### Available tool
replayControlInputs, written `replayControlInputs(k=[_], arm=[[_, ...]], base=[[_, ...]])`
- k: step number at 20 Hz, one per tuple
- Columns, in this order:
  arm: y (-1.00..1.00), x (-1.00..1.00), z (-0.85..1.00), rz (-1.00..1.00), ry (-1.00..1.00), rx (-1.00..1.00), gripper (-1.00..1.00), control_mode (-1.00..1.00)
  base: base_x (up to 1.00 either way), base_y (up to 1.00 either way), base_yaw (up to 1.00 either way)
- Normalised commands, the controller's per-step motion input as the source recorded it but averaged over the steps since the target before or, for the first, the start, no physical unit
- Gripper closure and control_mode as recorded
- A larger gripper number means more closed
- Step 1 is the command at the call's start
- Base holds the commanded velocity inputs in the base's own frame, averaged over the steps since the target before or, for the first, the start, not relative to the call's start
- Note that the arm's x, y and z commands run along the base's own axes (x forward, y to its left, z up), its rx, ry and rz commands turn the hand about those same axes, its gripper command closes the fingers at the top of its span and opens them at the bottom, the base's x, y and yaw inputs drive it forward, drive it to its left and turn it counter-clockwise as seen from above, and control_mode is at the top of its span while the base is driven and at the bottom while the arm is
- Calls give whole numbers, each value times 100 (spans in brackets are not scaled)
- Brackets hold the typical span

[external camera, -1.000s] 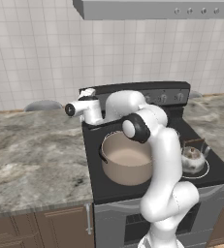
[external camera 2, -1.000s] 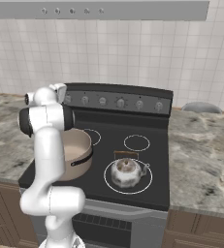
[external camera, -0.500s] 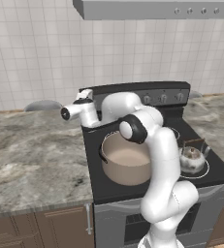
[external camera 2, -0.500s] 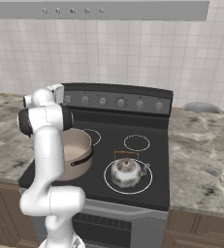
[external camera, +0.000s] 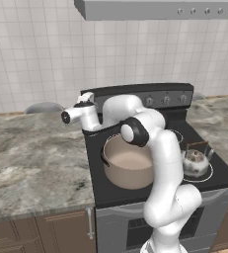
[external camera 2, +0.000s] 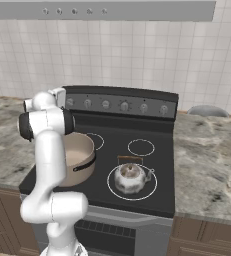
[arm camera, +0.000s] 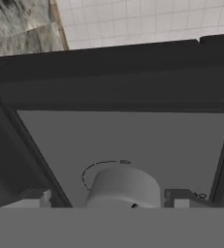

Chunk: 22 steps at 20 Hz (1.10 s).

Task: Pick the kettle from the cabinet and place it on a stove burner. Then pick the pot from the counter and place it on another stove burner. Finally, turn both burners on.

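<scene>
Pot sits on the stove's front left burner, beige wall and dark handle showing, partly behind the arm in both base views. Kettle stands upright on the front right burner, inside the white ring, well apart from the pot.

Arm reaches to the left end of the stove's raised back panel. Claw faces that panel at close range: a grey round knob sits between the two finger tips, one tip on each side of it. Tips stand spread apart, off the knob's sides as far as the hand view shows; claw released, holding nothing.

Marble counter runs on both sides of the stove. Grey hood hangs above.
</scene>
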Motion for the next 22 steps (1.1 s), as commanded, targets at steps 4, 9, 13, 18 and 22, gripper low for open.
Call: replayControlInputs(k=[4, 9, 13, 18, 22], arm=[[-1, -18, 6, 0, 0, 3, -100, -100], [0, -28, 30, 0, -3, 0, -100, -100], [3, -35, 21, 0, -6, 0, -100, -100], [9, -41, 11, 0, -3, 0, -100, -100], [8, -55, 31, 0, -5, 0, -100, -100]], base=[[0, 0, 0], [0, 0, 0], [0, 0, 0], [0, 0, 0], [0, 0, 0]])
